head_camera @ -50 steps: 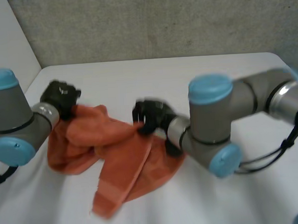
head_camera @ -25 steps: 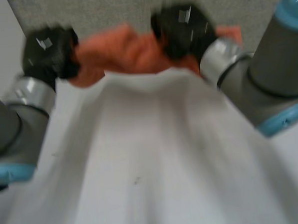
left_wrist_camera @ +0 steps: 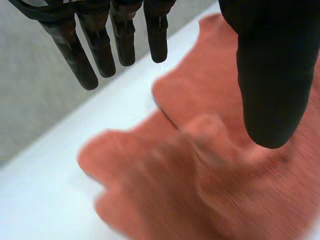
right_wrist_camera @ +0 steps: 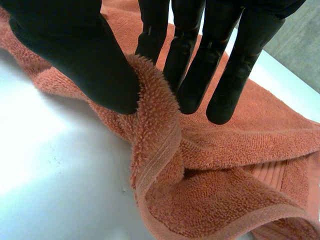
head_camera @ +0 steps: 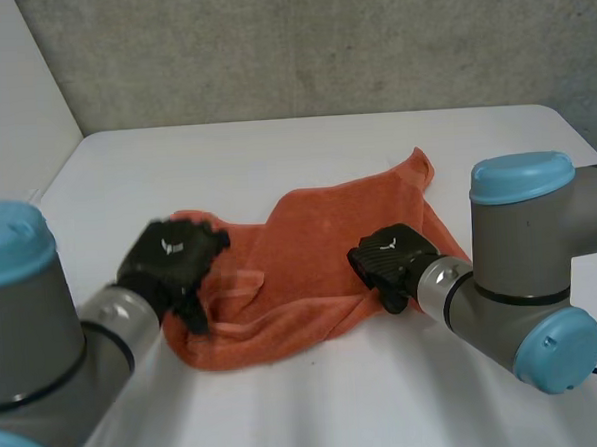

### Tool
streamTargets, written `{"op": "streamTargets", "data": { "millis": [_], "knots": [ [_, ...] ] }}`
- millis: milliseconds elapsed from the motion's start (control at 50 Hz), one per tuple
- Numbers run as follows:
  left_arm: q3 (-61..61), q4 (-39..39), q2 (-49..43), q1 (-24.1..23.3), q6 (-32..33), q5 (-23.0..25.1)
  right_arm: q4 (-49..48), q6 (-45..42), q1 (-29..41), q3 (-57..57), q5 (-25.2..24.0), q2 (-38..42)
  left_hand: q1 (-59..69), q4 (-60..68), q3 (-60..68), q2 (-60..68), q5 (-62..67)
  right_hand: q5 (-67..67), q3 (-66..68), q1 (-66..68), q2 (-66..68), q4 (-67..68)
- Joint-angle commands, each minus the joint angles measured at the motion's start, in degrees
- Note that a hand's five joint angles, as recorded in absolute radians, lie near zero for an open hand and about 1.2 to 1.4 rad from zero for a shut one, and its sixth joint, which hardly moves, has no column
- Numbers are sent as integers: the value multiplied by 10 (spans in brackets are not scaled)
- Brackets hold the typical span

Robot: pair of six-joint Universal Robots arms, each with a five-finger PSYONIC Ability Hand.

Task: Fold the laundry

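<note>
An orange towel (head_camera: 310,253) lies crumpled and partly spread on the white table (head_camera: 275,150). My left hand (head_camera: 170,255) hovers at the towel's left edge. In the left wrist view its fingers (left_wrist_camera: 80,55) are straight and stand apart from the thumb over the towel (left_wrist_camera: 200,190), holding nothing. My right hand (head_camera: 388,257) is at the towel's right edge. In the right wrist view my right hand (right_wrist_camera: 75,50) pinches a raised fold of the towel's (right_wrist_camera: 225,200) hemmed edge between thumb and straight fingers.
A grey wall (head_camera: 319,42) runs along the table's far edge, and a white wall (head_camera: 12,108) stands at the left. Bare tabletop surrounds the towel in front and behind. Both forearms reach in low over the near half of the table.
Both hands swung the towel up in the air and brought it back down flatter on the table. The left hand has let go and opened; the right still grips its edge.
</note>
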Motion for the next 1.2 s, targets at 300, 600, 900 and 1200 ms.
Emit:
{"op": "streamTargets", "data": {
  "millis": [300, 600, 900, 1200],
  "knots": [
    [142, 3, -198, 36, 234, 111, -24, -3, -5, 23, -2, 6, 41, 49, 43, 47, 53, 135, 122, 243, 126, 119],
    [130, -30, -131, 134, 261, 237, -24, -24, -6, 24, -2, 11, 39, 47, 41, 45, 51, 135, 122, 243, 126, 119],
    [53, -92, -133, 176, 299, 384, -24, -24, -6, 24, -2, 15, 144, 151, 146, 149, 155, 135, 122, 243, 126, 119],
    [38, -83, -164, 177, 339, 380, -24, -24, -6, 25, -2, 19, 201, 209, 203, 206, 213, 135, 122, 243, 126, 119]
  ]
}}
